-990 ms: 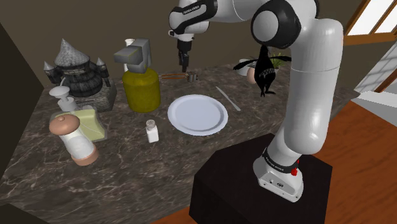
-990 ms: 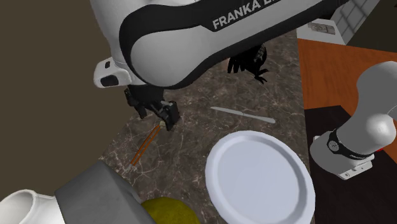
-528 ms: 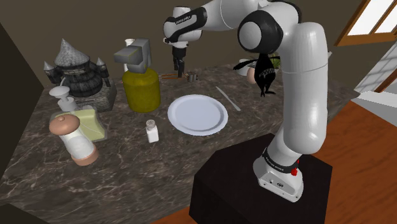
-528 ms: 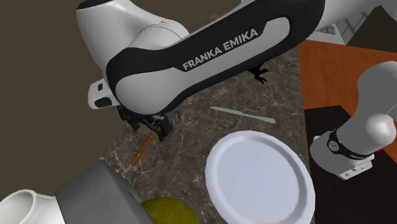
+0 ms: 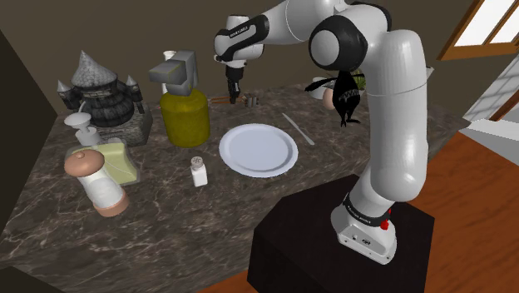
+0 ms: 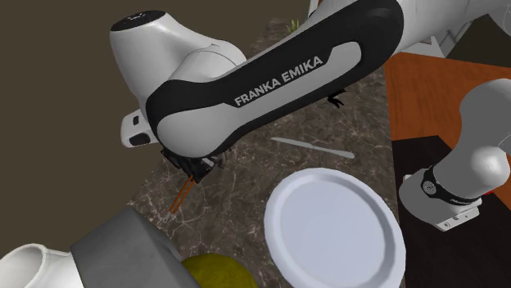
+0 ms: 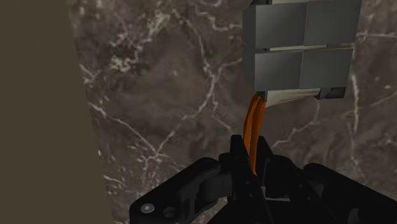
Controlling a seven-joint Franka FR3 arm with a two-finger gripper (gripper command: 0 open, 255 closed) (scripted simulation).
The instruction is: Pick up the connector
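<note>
A dark brown marbled counter (image 5: 166, 241), veined with white, is set against a plain dull brown wall (image 5: 100, 25). A reddish wooden floor (image 5: 478, 200) is seen beside the counter at the shoulder view's right. A window (image 5: 491, 17) framed in wood is placed in that view's upper right corner, and bright daylight is shown through its panes.

The dark marble counter (image 5: 191, 225) carries the grey connector (image 7: 299, 51) right under the gripper (image 7: 254, 164), a white plate (image 5: 259, 150) near it, a small shaker (image 5: 199, 171) well apart from it
</note>
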